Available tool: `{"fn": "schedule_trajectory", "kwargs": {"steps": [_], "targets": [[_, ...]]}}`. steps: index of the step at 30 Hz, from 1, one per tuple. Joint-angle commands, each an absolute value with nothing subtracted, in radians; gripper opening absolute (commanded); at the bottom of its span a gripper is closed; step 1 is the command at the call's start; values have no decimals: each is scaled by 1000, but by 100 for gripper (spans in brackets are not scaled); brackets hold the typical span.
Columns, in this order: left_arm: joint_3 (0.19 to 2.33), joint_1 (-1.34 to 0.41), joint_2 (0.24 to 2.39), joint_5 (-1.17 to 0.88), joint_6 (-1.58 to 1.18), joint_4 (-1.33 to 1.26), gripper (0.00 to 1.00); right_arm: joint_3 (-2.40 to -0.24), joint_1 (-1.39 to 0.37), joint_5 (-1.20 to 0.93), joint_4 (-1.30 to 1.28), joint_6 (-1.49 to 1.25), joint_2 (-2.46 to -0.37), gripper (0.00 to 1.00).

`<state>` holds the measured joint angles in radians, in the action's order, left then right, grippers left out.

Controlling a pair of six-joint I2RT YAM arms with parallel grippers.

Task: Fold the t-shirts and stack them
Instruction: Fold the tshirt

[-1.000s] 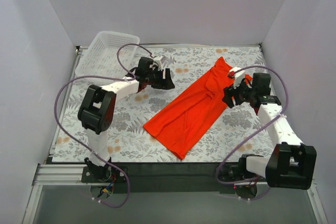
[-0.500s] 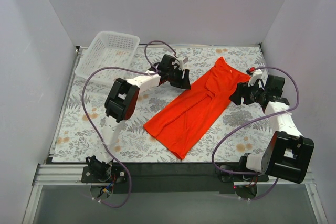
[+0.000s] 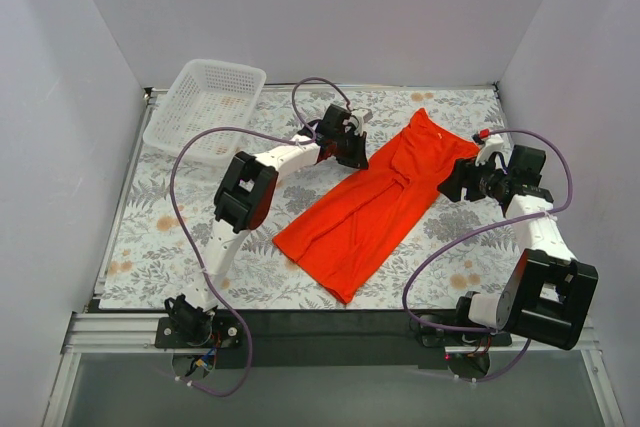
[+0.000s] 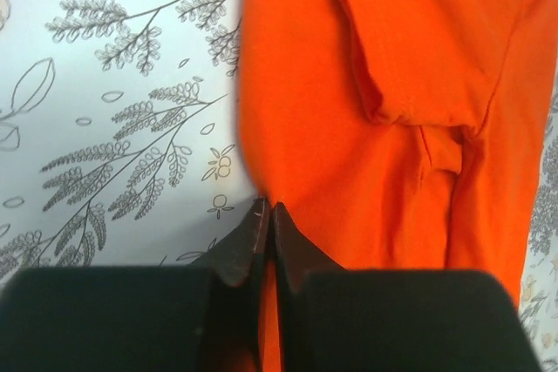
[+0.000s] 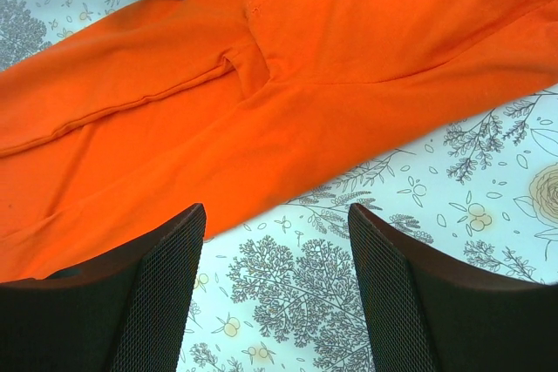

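Note:
An orange-red t-shirt (image 3: pixel 380 197) lies folded into a long strip, running diagonally from the near middle of the table to the far right. My left gripper (image 3: pixel 355 155) sits at the strip's long left edge, and in the left wrist view its jaws (image 4: pixel 266 206) are shut on the hem of the t-shirt (image 4: pixel 384 58). My right gripper (image 3: pixel 447 185) hovers just off the strip's right edge. It stands open (image 5: pixel 277 215) over the patterned cloth, with the t-shirt (image 5: pixel 288 67) just ahead of its fingertips and nothing between them.
A white mesh basket (image 3: pixel 205 97) stands at the far left corner. A floral tablecloth (image 3: pixel 200 237) covers the table. Grey walls close in the left, back and right sides. The left arm's purple cable (image 3: pixel 200 142) loops over the left half.
My left arm swung right from near the basket to the shirt's left edge, and its jaws closed there. The right gripper drew back slightly off the shirt's right edge and has stayed open.

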<state>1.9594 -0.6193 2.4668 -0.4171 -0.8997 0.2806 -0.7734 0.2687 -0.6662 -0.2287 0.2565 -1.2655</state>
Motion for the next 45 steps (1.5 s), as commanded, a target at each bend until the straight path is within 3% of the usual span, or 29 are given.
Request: {"fn": "schedule_trajectory", "kwargs": {"steps": [1,11,20,26,32,37,40,45], "targets": [[1991,-621,2471,-306,-888,333,0,-769,276,-698,-203,244,-1252,62],[1968,-540,2428,-178,-917,331,0,-772,281,-643,-206,245,-1267,62],[1711,-413,2281,-216,-920,249,0,-816,279,-542,-169,140,-1351,62],[1557,-371,2189,-273,-934,190,0,-1009,244,-591,-87,-58,-1633,63],[1451,-364,2108,-299,-960,149,1,-1265,63,-581,-107,-65,-1859,63],[1382,-353,1976,-302,-988,72,46,-1260,2,-612,-127,-29,-1858,62],[1315,-351,1848,-330,-999,6,62,-1180,-49,-635,-103,-31,-1815,63],[1212,-350,1636,-339,-1006,-6,63,-1066,-97,-745,-100,-49,-1792,63]]}}
